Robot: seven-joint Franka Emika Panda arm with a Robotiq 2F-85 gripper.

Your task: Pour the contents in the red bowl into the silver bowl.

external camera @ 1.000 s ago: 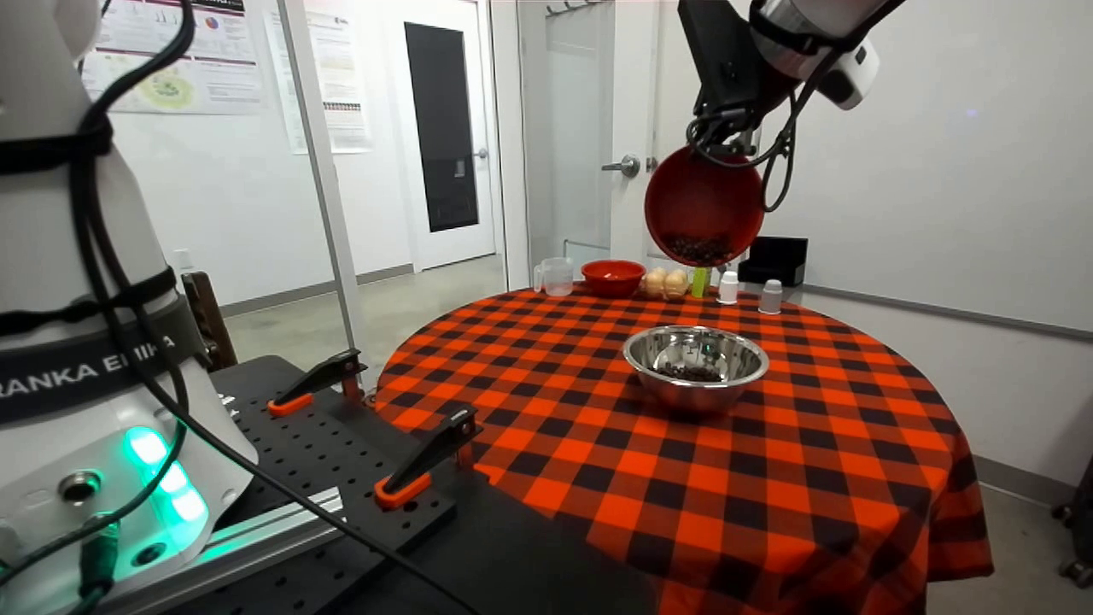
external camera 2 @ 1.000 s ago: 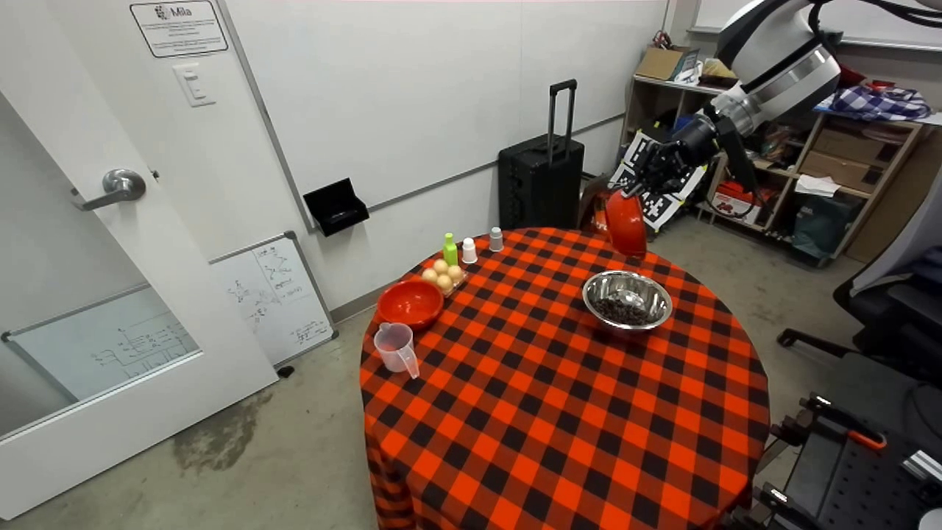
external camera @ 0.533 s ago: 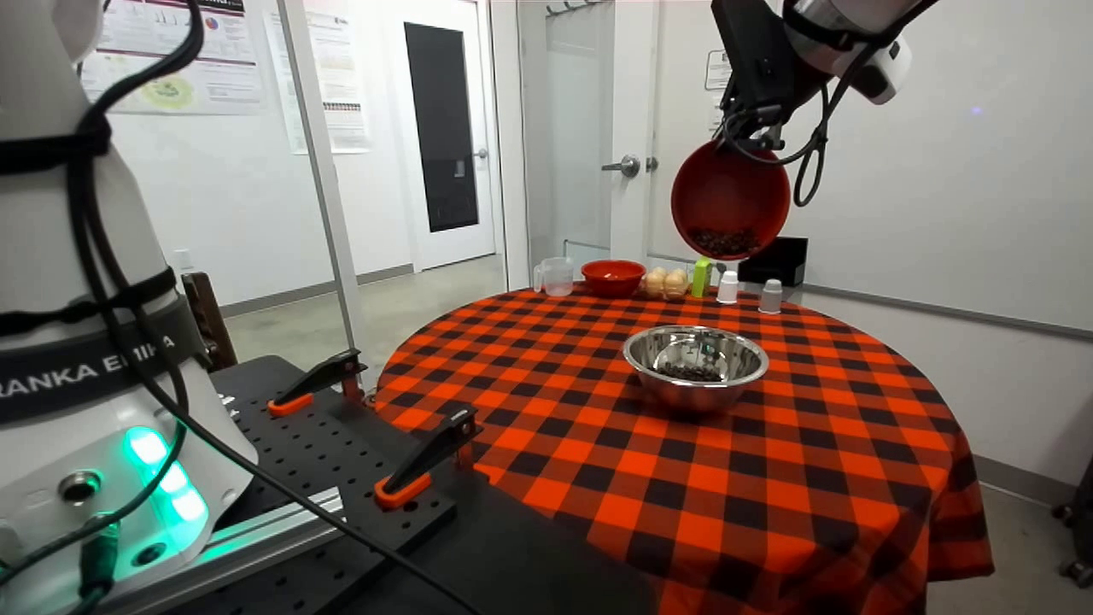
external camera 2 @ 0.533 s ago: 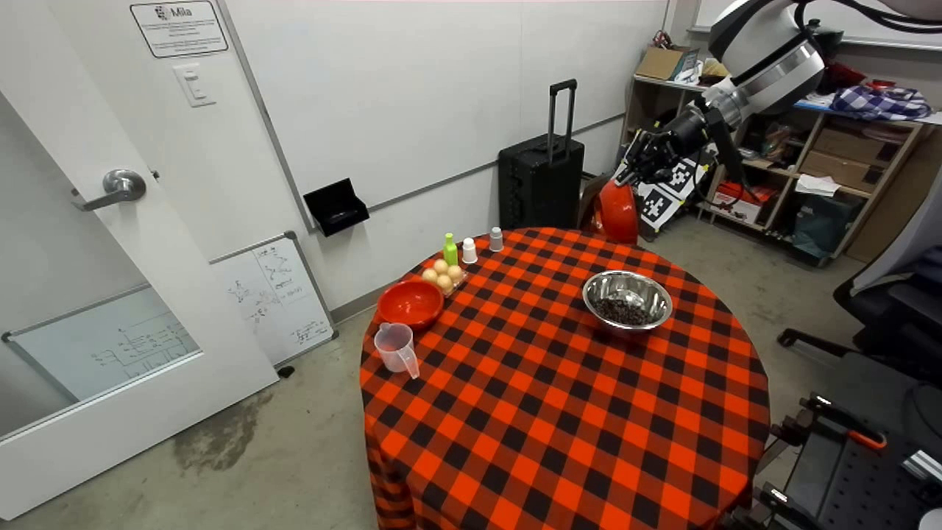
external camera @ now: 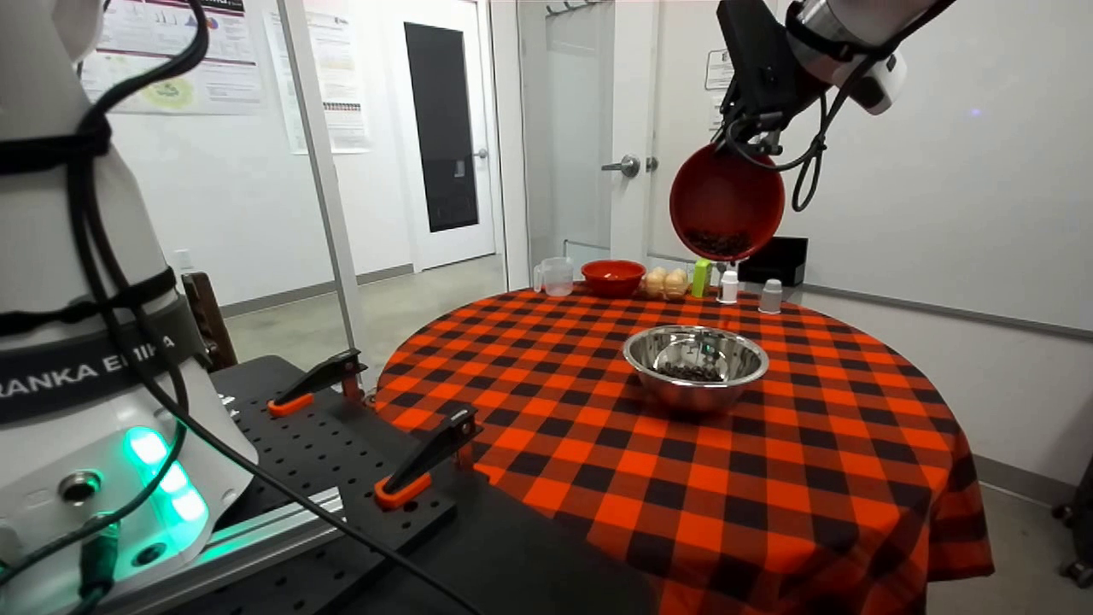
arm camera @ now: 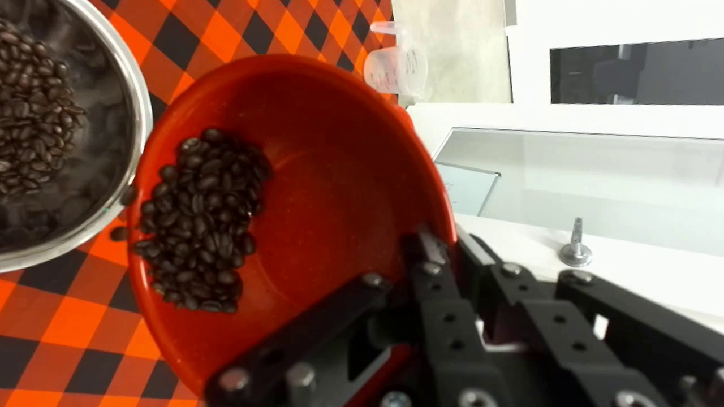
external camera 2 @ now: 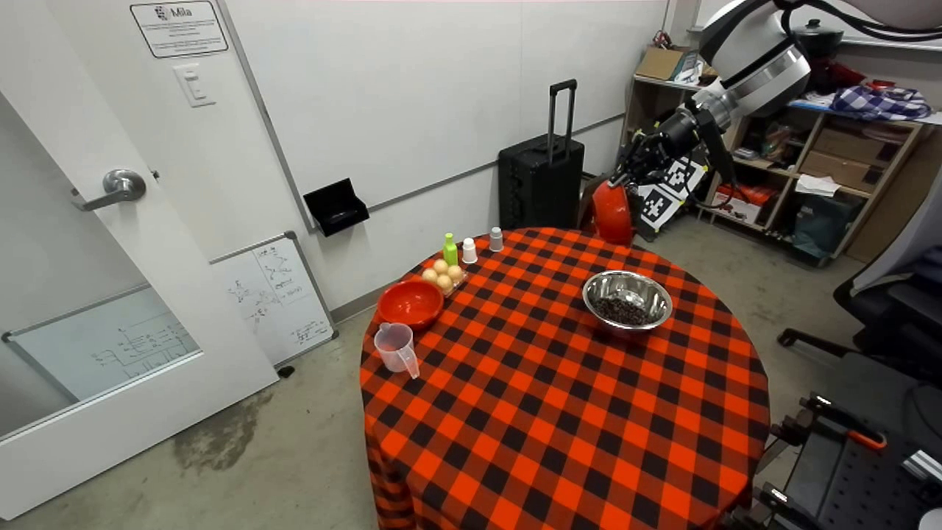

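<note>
My gripper [arm camera: 449, 242] is shut on the rim of the red bowl [arm camera: 334, 186], one finger inside and one outside. In both exterior views the gripper [external camera: 741, 141] [external camera 2: 624, 175] holds the red bowl [external camera: 726, 192] [external camera 2: 612, 213] in the air, steeply tilted. Dark coffee beans [arm camera: 198, 232] lie against its low side, near the rim. The silver bowl [external camera: 696, 395] [external camera 2: 651, 294] stands upright on the table below and holds more beans [external camera 2: 622, 311]. In the wrist view the silver bowl's rim [arm camera: 136, 96] shows beside the red bowl's low edge. A couple of beans show between the rims.
A checked cloth [external camera: 555, 444] covers the round table. Along its far edge stand a clear measuring cup [external camera 2: 396, 346], a second red bowl [external camera 2: 411, 303], eggs [external camera 2: 443, 275], a green bottle [external camera 2: 450, 250], a white shaker [external camera 2: 469, 250] and a grey one [external camera 2: 496, 239].
The arm has carried the tilted red bowl rightward in an exterior view, and slightly left in an exterior view. It moved little in the last half second. The silver bowl has not moved.
</note>
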